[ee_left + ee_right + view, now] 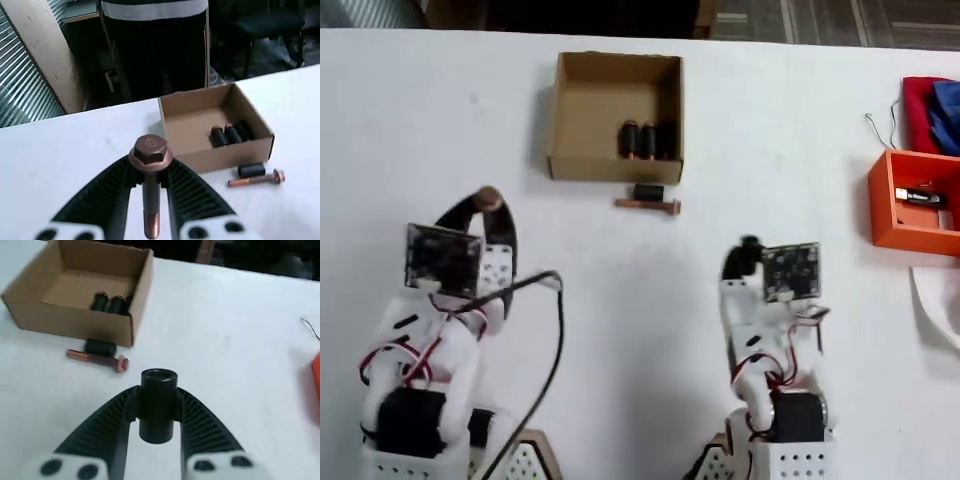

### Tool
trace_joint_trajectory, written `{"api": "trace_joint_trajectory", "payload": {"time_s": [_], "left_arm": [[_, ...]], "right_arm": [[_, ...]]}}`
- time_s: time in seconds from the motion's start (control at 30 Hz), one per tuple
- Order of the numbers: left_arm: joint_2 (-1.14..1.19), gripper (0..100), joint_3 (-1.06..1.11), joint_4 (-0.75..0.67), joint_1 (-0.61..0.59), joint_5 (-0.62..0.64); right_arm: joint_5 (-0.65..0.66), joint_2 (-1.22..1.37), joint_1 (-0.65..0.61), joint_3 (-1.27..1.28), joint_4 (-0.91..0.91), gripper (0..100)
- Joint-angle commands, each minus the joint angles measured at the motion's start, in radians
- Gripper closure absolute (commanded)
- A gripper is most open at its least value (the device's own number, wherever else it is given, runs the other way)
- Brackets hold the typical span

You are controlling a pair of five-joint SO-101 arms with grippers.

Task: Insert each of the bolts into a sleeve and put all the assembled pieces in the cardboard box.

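My left gripper [150,172] is shut on a copper bolt [150,195], its hex head [489,197] pointing away from the arm. My right gripper [157,405] is shut on a black sleeve [157,402], its open bore facing outward; from above the sleeve [749,243] shows at that arm's tip. The cardboard box [570,120] stands at the back of the table with assembled pieces [647,140] lying in its right part. Just in front of the box lie a loose black sleeve [648,191] and a loose copper bolt [647,205], side by side.
An orange bin [890,215] holding a small black item stands at the table's right edge, with red and blue cloth [928,110] behind it. A black cable [552,340] runs along the left arm. White table lies between both arms and the box.
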Motion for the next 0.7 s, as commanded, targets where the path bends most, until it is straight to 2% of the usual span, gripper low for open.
{"api": "trace_joint_trajectory", "payload": {"time_s": [0.0,0.1,0.33,0.67], "left_arm": [[-0.011,97,0.007,-0.152,-0.011,0.198],[-0.011,97,0.008,-0.244,0.014,0.313],[-0.011,97,0.002,-0.423,0.176,0.325],[0.026,97,0.001,-0.428,0.253,0.292]], "right_arm": [[0.000,0.004,-0.145,-0.006,-0.145,97.8],[0.002,0.004,-0.209,-0.006,-0.248,97.8],[0.002,-0.001,-0.194,-0.011,-0.280,97.8],[0.000,0.004,-0.266,-0.005,-0.510,97.8]]}}
